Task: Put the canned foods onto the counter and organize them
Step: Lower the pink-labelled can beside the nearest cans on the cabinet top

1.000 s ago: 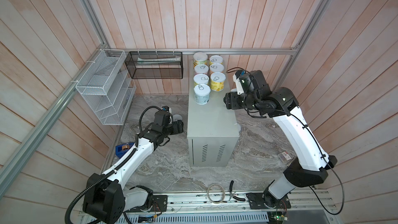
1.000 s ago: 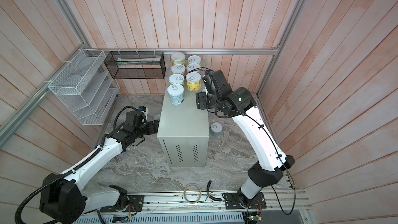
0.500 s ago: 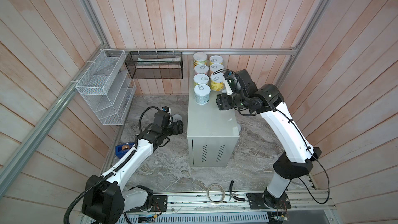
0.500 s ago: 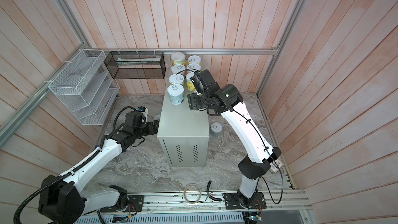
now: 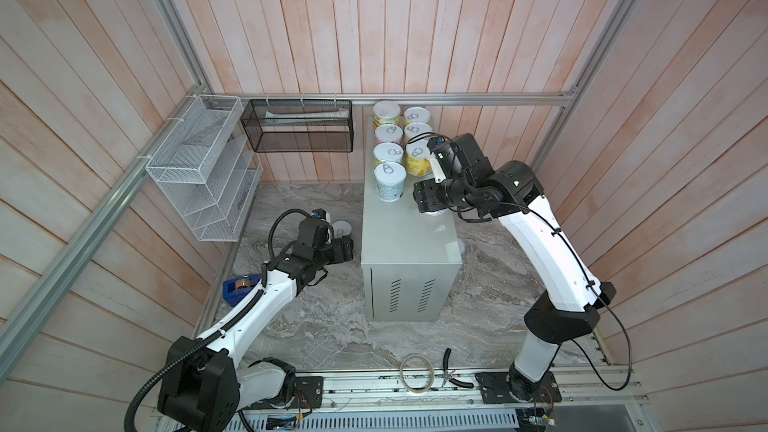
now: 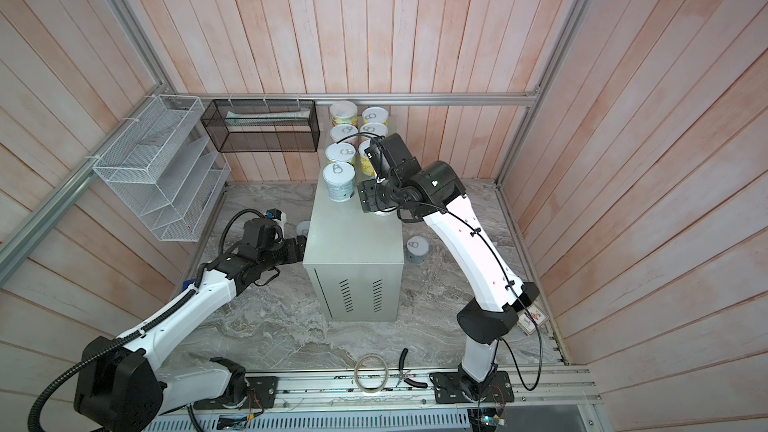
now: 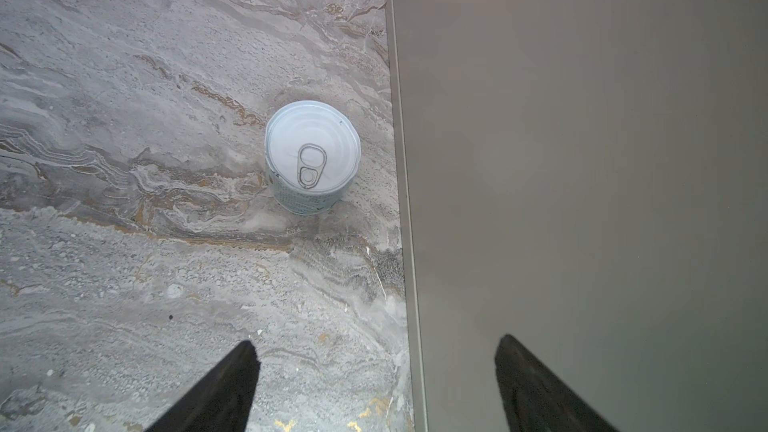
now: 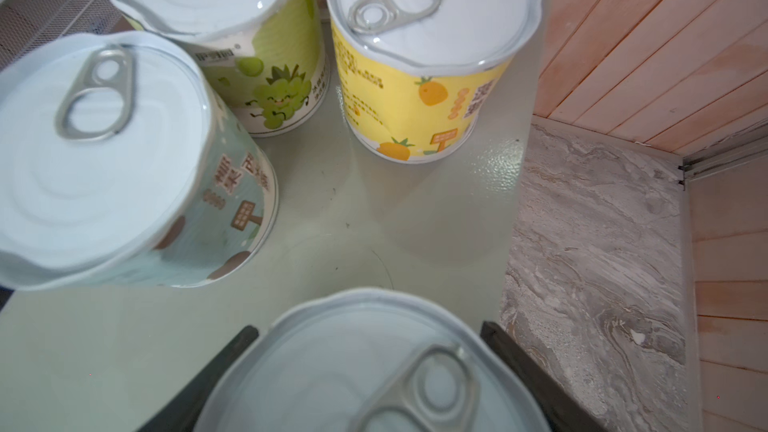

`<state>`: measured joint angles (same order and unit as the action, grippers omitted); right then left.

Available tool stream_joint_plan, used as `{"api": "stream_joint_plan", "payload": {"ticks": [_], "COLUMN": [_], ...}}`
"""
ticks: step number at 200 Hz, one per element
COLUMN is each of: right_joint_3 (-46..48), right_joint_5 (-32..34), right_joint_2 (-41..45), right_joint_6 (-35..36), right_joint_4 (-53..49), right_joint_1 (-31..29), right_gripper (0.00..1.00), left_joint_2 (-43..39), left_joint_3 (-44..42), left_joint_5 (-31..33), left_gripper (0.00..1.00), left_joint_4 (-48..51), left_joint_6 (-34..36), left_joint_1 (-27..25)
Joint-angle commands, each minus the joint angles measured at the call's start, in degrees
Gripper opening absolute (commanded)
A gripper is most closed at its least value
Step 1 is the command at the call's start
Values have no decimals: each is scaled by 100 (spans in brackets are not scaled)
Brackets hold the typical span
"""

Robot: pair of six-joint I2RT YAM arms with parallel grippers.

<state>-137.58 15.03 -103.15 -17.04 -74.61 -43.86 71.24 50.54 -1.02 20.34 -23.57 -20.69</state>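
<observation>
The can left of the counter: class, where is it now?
In both top views the can stands on the marble, near the counter's left wall, just beyond the open left gripper.

Cans [image 5: 390,182] upright: most atop counter [image 5: 409,243], two beside.

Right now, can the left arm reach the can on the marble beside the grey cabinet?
Probably yes. The left gripper is open and points at the can, with bare marble between them. The cabinet wall stands close beside the can, so one finger has little room.
</observation>
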Motion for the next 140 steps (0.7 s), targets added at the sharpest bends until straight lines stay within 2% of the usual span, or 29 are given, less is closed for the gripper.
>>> {"api": "stream_joint_plan", "payload": {"ticks": [1, 93, 114, 140], "right_joint_3": [-216, -492, 55, 1690], "right_joint_5": [-26, -116, 2, -52], "right_joint_2": [-97, 385, 873, 2152], "right_joint_6": [86, 9, 0, -88], "right_joint_4": [104, 312, 714, 2059], "right_joint_1": [-44, -46, -61, -92], "right_gripper": [87, 88, 86, 81], "left_joint_2": [-80, -200, -256, -313], "left_joint_3": [-6, -14, -49, -130], "left_joint_5": [73, 97, 84, 102], "left_gripper": [91, 91, 91, 90], "left_joint_4": [-143, -203, -229, -302], "left_joint_6": [1, -9, -38, -85], "left_joint_1": [-22, -21, -23, -23]}}
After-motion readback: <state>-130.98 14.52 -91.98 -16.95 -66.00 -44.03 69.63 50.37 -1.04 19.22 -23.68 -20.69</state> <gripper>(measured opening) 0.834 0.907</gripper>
